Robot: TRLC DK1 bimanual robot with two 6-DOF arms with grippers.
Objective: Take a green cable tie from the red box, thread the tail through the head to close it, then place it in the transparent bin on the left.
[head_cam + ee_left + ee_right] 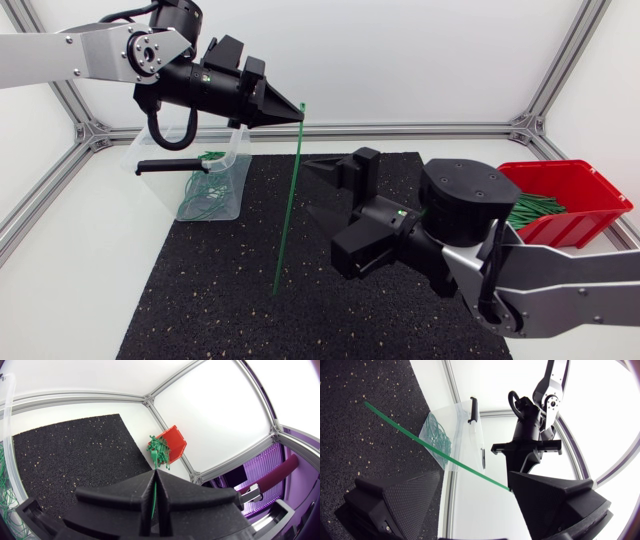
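The left arm's matte black wedge-fingered gripper [296, 113] is clamped on the upper end of a thin green plastic cable tie [288, 205]. The tie hangs nearly upright beneath it, its free tip low over the black speckled rubber mat [190, 300]. The right gripper [318, 190], fingers spread and empty, sits just beside the strap's middle and is likely the nearer arm for threading. The transparent plastic bin [236, 178] lies below the left gripper, and the red plastic box [575, 226] sits beyond the right arm.
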